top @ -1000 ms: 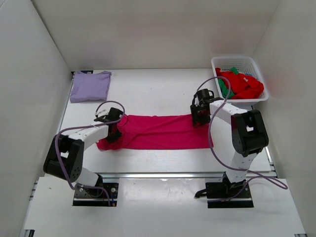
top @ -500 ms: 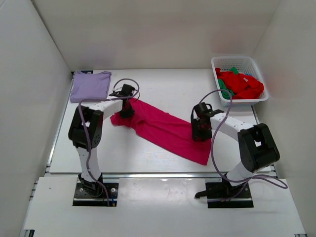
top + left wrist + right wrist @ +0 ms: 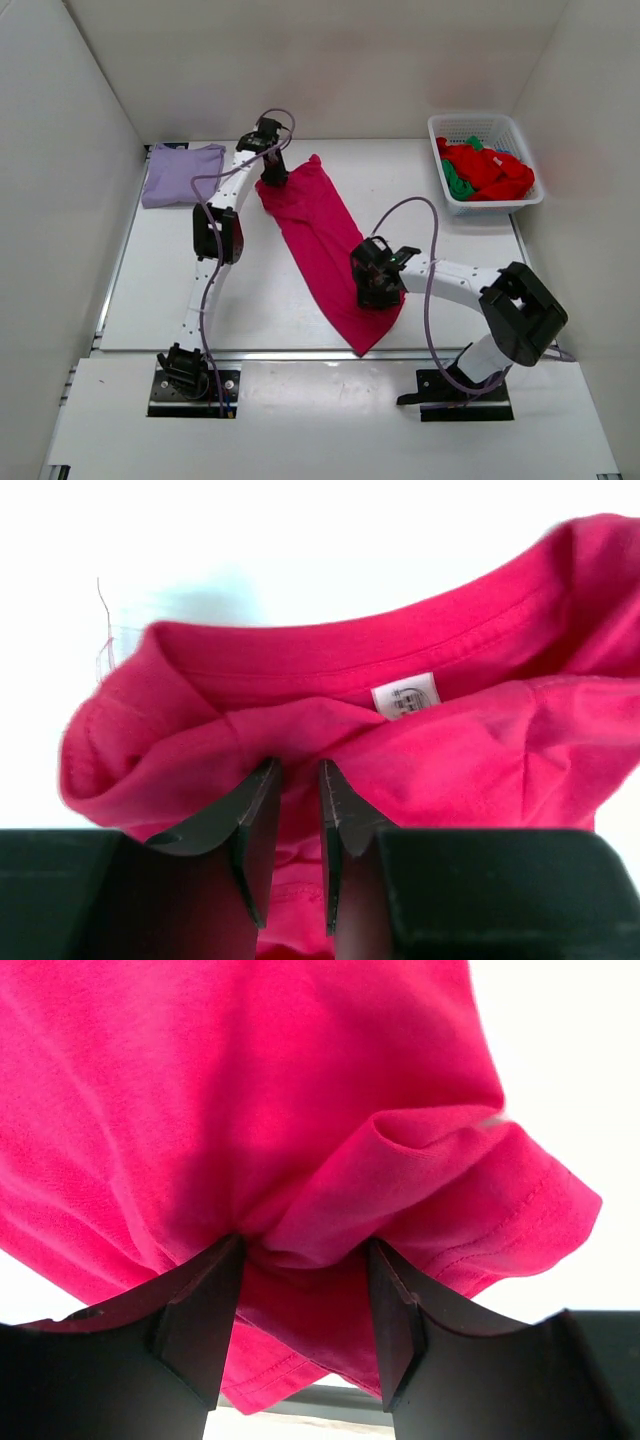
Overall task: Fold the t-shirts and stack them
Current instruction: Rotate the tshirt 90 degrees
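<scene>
The white tabletop [image 3: 160, 290] is carrying the magenta-pink t-shirt [image 3: 318, 230], which is lying diagonally from far centre to near edge. The left tool [image 3: 297, 772] is pressing on cloth beside its collar, and the right tool [image 3: 303, 1250] is pressing on a bunched fold near a hem.

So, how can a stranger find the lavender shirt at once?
Start at the far left corner of the table. The lavender shirt lies there, folded flat. It alone is pale: the magenta shirt and the red and green shirts in the basket are vivid.
</scene>
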Action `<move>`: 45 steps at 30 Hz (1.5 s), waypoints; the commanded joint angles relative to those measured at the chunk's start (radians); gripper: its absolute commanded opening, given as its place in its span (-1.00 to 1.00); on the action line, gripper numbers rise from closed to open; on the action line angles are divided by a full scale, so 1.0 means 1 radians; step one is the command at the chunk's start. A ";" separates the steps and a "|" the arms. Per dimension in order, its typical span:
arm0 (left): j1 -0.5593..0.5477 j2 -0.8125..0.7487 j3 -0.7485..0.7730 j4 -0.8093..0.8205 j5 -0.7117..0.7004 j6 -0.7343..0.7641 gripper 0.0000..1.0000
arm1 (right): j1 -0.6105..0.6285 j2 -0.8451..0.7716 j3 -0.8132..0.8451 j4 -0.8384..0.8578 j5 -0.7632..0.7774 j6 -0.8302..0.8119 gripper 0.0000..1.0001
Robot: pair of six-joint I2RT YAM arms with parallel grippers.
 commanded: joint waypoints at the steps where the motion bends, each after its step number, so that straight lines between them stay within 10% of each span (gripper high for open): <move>1: 0.028 0.050 0.222 -0.127 0.076 0.026 -0.33 | 0.089 0.071 0.030 0.027 0.056 0.133 -0.01; 26: 0.031 -0.013 0.213 0.056 0.128 -0.049 -0.24 | 0.373 -0.040 0.097 0.121 0.456 0.270 0.13; 38: 0.018 -0.196 0.184 -0.388 0.030 0.062 -0.37 | -0.041 -0.220 -0.095 0.248 0.134 -0.087 -0.06; 45: -0.045 -0.569 -0.049 -0.422 -0.017 0.039 -0.36 | -0.138 -0.384 -0.176 0.225 0.029 -0.193 -0.05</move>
